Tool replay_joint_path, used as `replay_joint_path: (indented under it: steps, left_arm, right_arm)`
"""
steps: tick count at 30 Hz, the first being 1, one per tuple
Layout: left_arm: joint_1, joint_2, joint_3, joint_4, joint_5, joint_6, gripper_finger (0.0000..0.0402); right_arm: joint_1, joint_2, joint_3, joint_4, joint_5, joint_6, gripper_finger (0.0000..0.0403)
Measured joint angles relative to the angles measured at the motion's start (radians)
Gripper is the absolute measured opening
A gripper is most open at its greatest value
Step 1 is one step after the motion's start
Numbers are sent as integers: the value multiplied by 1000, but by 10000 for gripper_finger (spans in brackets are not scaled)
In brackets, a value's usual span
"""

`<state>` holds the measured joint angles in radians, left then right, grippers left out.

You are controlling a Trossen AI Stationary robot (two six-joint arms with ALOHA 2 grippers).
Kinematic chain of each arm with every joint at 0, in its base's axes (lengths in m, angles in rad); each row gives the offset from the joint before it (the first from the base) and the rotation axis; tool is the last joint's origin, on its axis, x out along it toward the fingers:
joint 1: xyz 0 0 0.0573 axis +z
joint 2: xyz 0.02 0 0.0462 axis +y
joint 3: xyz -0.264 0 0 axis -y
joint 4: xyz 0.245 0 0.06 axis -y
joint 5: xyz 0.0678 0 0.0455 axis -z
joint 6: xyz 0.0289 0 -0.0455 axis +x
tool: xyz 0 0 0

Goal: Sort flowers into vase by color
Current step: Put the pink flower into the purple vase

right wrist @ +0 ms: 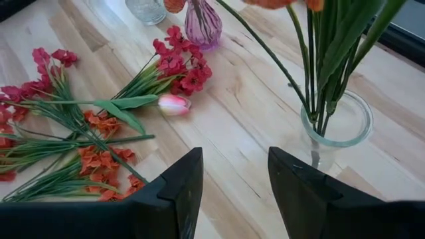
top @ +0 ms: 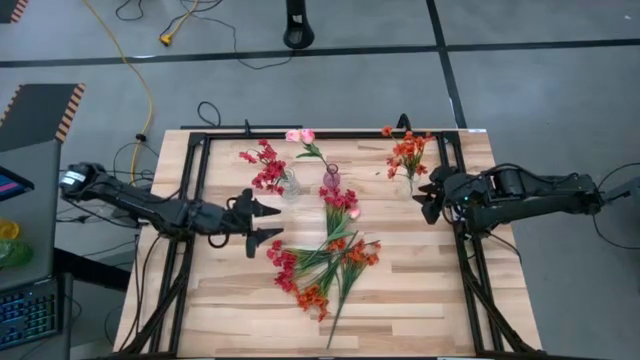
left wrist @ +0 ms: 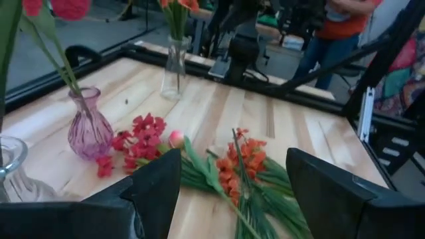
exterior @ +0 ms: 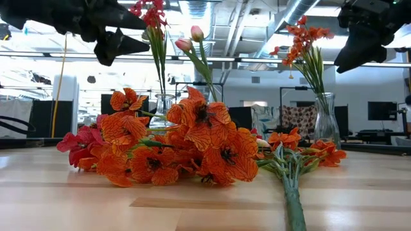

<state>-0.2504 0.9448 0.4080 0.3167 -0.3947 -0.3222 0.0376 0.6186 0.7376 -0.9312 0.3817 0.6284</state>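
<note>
Fingers (right wrist: 300, 192) spread beside clear vase (right wrist: 335, 126) holding orange flowers (top: 408, 150).

A pale wood tabletop (top: 420, 290) sits inside a black metal frame (top: 196, 170). On the grey floor beyond it, a yellow cable (top: 140, 75) snakes toward the table's left edge. A keyboard (top: 28, 315) lies at the near left, beside what may be a monitor edge (top: 12, 184). In the left wrist view a person in an orange top (left wrist: 342, 26) stands behind the table.
</note>
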Motion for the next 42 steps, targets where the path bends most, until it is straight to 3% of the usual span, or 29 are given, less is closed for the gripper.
replay_joint_path:
  steps: [7, 17, 24, 32, 42]
  left_arm:
    - [-46, 184, 44, 146, -25, -10, 258]
    - [-57, 578, 343, 134, -82, 90, 258]
    - [-57, 792, 547, 9, -138, 80, 258]
    - [-45, 928, 716, -230, -211, -27, 258]
    - [-5, 973, 755, -429, -187, -218, 258]
  right_arm:
    - [0, 2, 0, 8, 0, 0, 195]
    - [2, 3, 0, 53, -18, 0, 195]
    - [2, 3, 0, 57, -27, 0, 195]
    - [2, 3, 0, 52, -36, -1, 195]
    - [2, 3, 0, 48, -44, -1, 195]
